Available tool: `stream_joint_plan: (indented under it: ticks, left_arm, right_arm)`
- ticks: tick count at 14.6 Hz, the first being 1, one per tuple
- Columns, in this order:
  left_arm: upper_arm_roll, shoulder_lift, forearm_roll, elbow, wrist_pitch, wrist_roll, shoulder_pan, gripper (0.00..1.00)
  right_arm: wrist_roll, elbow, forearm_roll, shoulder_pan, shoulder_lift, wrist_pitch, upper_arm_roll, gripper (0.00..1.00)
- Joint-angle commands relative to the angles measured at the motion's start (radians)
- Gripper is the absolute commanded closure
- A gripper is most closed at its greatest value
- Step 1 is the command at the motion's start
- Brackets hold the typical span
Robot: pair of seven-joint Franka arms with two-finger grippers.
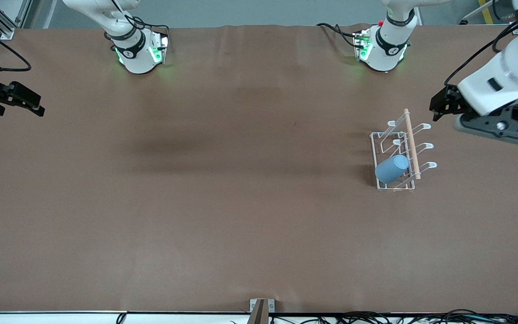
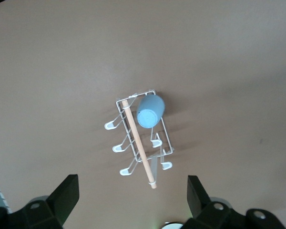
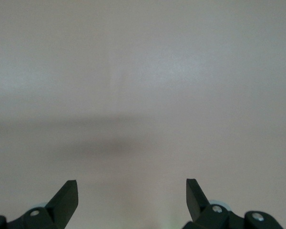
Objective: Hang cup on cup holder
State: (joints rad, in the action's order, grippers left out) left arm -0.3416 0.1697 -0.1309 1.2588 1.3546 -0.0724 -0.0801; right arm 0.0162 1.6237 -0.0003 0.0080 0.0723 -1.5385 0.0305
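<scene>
While the blue cup (image 1: 392,168) hung tilted on a prong of the white wire cup holder (image 1: 378,157), both the left gripper (image 1: 439,106) and the right gripper (image 1: 20,101) hovered wide and empty, so a nudged rack could shed it.

The front camera sits high and looks steeply down on the whole brown tabletop (image 1: 223,202), both arm bases along its top edge. The left wrist camera looks down from well above the cup holder (image 2: 139,138), which the front view shares near the left arm's end. The right wrist camera faces bare tabletop only.
</scene>
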Motion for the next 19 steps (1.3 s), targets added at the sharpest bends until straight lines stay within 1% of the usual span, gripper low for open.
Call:
stream_joint_plan:
  ticks: [1,2,4,5,7,8,10,13,14,19]
  left_arm:
    - [0.003,-0.059,0.033,0.030,0.006,0.031,-0.027,0.00]
    - [0.015,-0.084,0.034,0.037,0.006,0.031,-0.024,0.00]
    - [0.059,-0.146,0.057,0.117,0.021,0.037,-0.001,0.00]
    - [0.105,-0.180,0.091,0.167,0.038,0.037,0.006,0.00]
    - [0.195,-0.271,0.140,0.319,0.125,0.039,0.052,0.00]
    - [0.211,-0.306,0.140,0.376,0.158,0.040,0.072,0.00]
    - [0.214,-0.340,0.134,0.434,0.184,0.058,0.088,0.00]
    - [0.222,-0.342,0.106,0.444,0.186,0.156,0.138,0.00]
    - [0.228,-0.342,0.094,0.442,0.181,0.145,0.147,0.00]
    - [0.233,-0.326,0.094,0.412,0.152,0.141,0.135,0.00]
  right_arm:
    - [0.036,0.010,-0.014,-0.005,0.009,-0.002,-0.006,0.00]
    - [0.036,0.010,-0.012,-0.003,0.009,-0.002,-0.006,0.00]
    - [0.030,0.010,-0.012,-0.003,0.009,0.000,-0.006,0.00]
    - [0.025,0.012,-0.012,-0.003,0.009,0.000,-0.006,0.00]
    - [0.024,0.010,-0.012,-0.002,0.009,0.000,-0.006,0.00]
    - [0.024,0.012,-0.012,-0.003,0.008,0.001,-0.006,0.00]
    - [0.022,0.012,-0.012,-0.003,0.009,0.000,-0.006,0.00]
    - [0.021,0.012,-0.007,-0.002,0.009,0.001,-0.007,0.00]
    - [0.016,0.012,-0.006,-0.003,0.009,0.001,-0.008,0.00]
    - [0.010,0.012,-0.006,-0.003,0.009,0.001,-0.006,0.00]
